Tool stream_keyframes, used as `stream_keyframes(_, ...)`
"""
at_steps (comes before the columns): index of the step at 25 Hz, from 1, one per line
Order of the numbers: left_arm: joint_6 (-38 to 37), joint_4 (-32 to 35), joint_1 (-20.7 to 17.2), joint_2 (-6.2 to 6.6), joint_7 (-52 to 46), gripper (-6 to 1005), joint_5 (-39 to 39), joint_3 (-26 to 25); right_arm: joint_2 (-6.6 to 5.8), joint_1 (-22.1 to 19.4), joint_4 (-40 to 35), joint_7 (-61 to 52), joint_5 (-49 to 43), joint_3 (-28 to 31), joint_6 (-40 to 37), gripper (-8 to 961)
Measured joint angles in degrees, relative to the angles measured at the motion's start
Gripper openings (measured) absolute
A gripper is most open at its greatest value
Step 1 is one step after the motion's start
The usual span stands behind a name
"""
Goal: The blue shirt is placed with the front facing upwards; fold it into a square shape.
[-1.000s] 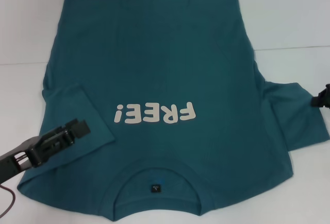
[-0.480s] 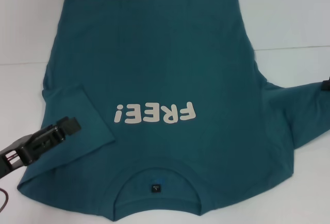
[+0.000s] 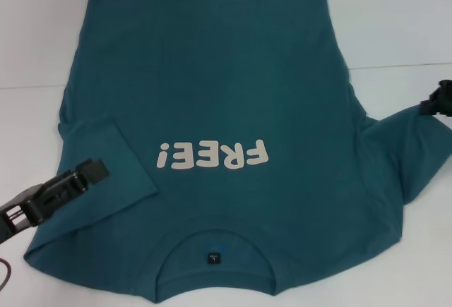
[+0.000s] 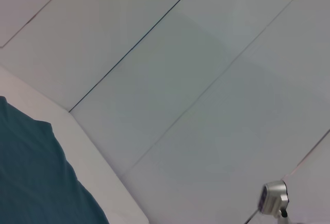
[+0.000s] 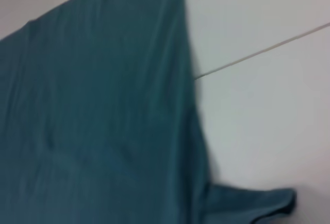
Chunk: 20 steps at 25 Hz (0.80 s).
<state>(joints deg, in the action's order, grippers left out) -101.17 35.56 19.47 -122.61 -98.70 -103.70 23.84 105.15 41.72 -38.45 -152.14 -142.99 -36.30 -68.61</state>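
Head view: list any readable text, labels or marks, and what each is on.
"FREE!" in cream letters on the chest of the blue shirt, upside down from the head camera.
Small dark neck label inside the collar: pale mark, too small to read.
Wrist views: no text.

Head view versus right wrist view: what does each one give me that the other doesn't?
Only the head view shows the FREE! lettering, the collar, the left sleeve folded onto the body, the left gripper over that sleeve, and the right gripper at the right sleeve's raised edge. Only the right wrist view shows a close-up of the cloth lying on the table, with no lettering or gripper. Both show the blue shirt and the white table with its seam.
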Motion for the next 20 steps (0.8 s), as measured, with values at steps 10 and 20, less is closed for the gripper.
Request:
stream_keyframes(10, -0.11, -0.17, -0.07, 0.00, 0.00, 721, 0.17, -0.81, 1.10, 5.32, -2.53, 0.12, -5.22, -0.90, -6.34, 16)
stream_keyframes(20, -0.11, -0.18, 0.01, -0.05, 0.00, 720, 0.56, -0.99, 1.38, 6.54, -5.88, -1.01, -6.86, -2.50, -8.05, 16)
